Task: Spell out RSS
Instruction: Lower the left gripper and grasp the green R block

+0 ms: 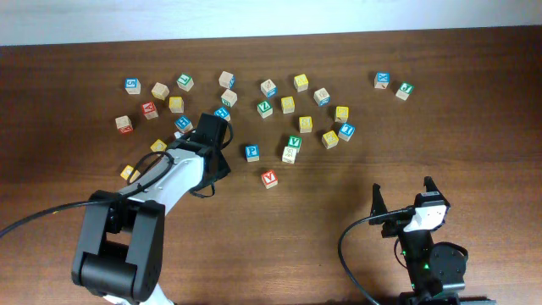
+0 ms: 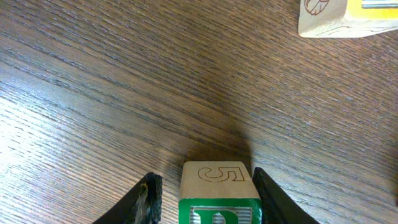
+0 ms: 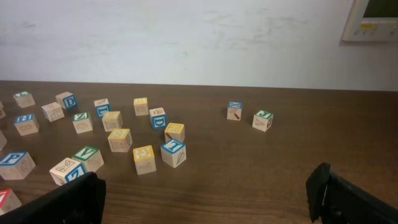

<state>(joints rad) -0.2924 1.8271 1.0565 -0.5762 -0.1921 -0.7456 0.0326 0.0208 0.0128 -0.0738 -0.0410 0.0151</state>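
Observation:
In the left wrist view a wooden cube (image 2: 219,193) with a green-framed face and a white letter stands between my left gripper's jaws (image 2: 205,190). Only the letter's rounded top shows, and the cube's upper face bears an outlined 5. The right jaw touches the cube and the left jaw stands a little off it, so the gripper is open around it. In the overhead view the left gripper (image 1: 218,159) hides this cube. Several yellow cubes (image 1: 306,124) lie in the scatter, their letters too small to read. My right gripper (image 1: 403,195) is open and empty at the front right.
Many alphabet cubes are scattered across the far half of the table, among them a red V cube (image 1: 269,178), a blue P cube (image 1: 251,152) and a pair at the far right (image 1: 383,80). A pale cube (image 2: 329,18) lies just ahead of the left gripper.

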